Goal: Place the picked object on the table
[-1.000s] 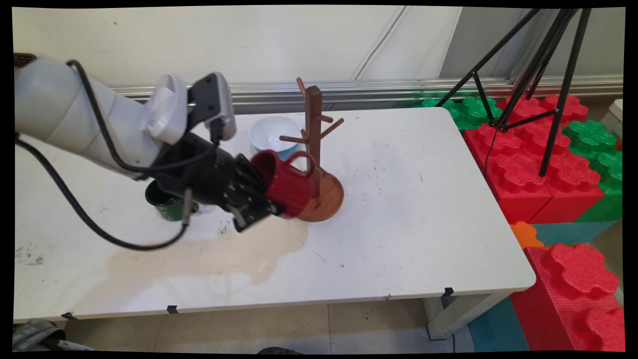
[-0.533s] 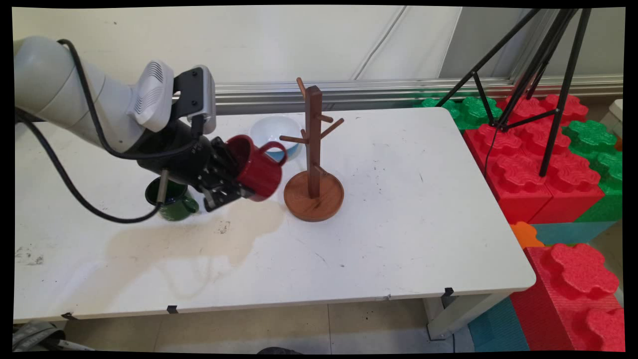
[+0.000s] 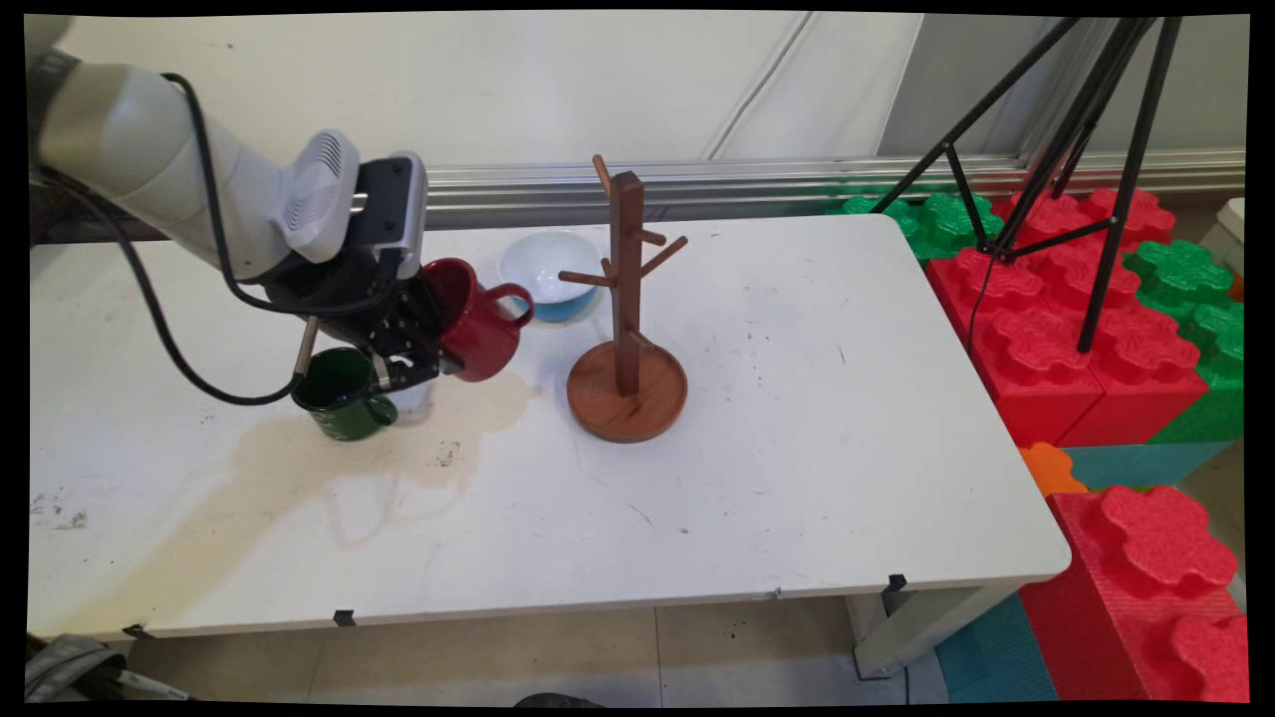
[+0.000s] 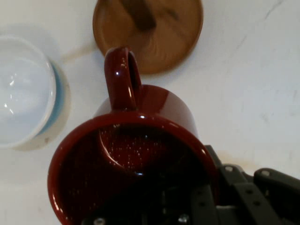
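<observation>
1. A glossy dark red mug (image 3: 478,317) is held in the black hand (image 3: 416,349); fine pale speckles are seen inside it (image 4: 136,154).
2. A dark green mug (image 3: 344,393) is seen.
3. A white bowl (image 3: 549,267) is banded blue outside.
4. A reddish-brown wooden mug tree (image 3: 627,329) is seen.
5. The white surface (image 3: 797,418) is crossed by the arm's tan shadow (image 3: 398,468).
6. Red and green blocks (image 3: 1076,319) are seen.

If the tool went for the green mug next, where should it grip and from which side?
My judgement: grip the green mug by its rim wall, coming from above. It stands upright with its mouth open upward, and its handle points toward the table's near right, so clamp a wall section away from the handle. The tool now holds the red mug just beside it.
</observation>
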You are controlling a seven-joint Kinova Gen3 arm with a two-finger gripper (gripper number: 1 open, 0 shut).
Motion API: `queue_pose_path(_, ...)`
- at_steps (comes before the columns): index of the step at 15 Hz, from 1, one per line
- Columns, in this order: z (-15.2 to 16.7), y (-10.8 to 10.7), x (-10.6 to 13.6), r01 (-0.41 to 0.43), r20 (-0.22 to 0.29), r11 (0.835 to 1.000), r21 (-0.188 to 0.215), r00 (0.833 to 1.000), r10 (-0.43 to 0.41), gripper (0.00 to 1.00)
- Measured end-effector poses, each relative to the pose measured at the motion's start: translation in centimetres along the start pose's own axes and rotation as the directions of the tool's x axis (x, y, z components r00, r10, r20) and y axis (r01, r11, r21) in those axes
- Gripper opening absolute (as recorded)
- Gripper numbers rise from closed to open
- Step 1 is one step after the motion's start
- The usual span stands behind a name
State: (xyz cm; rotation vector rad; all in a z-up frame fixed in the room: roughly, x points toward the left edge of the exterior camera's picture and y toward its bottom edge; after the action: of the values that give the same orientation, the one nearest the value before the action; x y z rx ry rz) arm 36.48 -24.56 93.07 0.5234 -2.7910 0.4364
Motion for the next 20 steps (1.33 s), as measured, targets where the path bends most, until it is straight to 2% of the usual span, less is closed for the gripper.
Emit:
queue_pose_path(5,2.9,-1.9,-0.4,-0.083,0.068,0.997,-0.011,0.994,0.083,0.00)
queue_pose_path(10,5.7,-3.1,0.0,-0.131,0.108,0.991,-0.027,0.985,0.133,0.00)
queue_pose_path(20,10.2,-4.2,-0.2,-0.142,0.179,0.987,-0.075,0.972,0.153,0.00)
